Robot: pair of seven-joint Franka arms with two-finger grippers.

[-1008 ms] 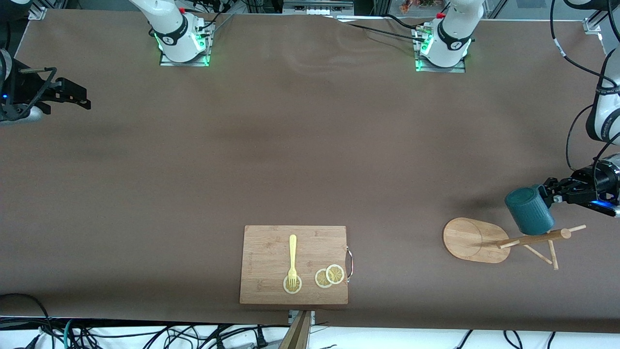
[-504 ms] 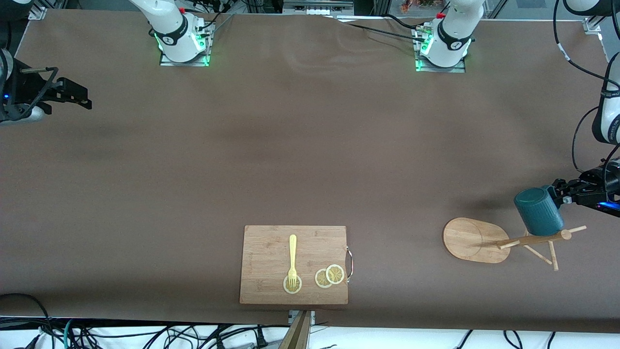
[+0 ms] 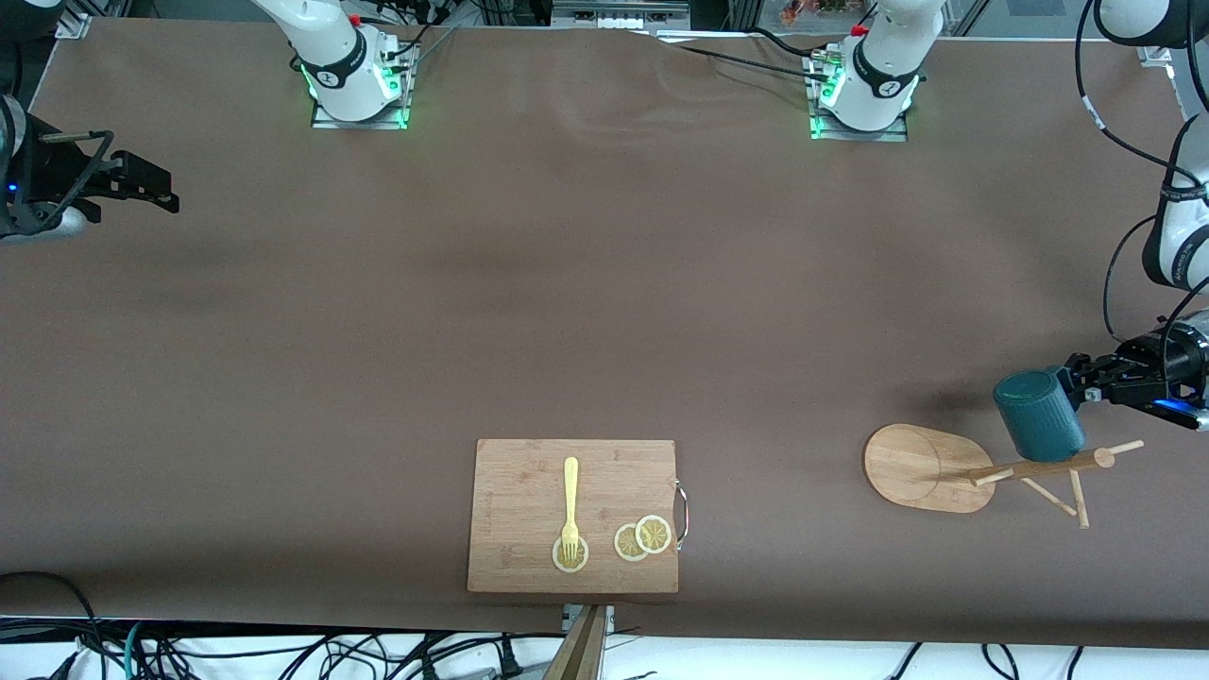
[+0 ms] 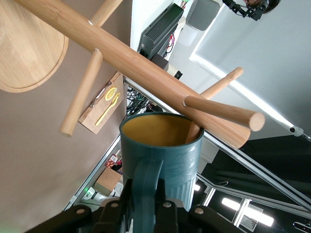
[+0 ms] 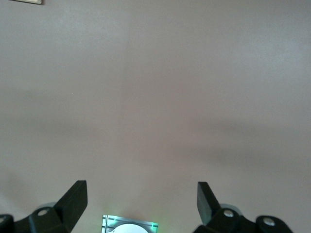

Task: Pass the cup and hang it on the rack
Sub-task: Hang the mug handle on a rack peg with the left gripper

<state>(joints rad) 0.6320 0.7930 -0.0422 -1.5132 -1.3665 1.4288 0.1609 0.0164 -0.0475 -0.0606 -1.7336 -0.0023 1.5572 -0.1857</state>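
My left gripper [image 3: 1077, 385] clamps cup [image 3: 1038, 414] handle over rack [image 3: 982, 467]; should let go of handle. Right gripper [image 5: 142, 196] waits, spread empty.

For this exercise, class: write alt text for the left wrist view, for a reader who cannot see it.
The left hand grips the teal cup by its handle, open mouth up against the bamboo rack. One peg reaches over the cup's rim.
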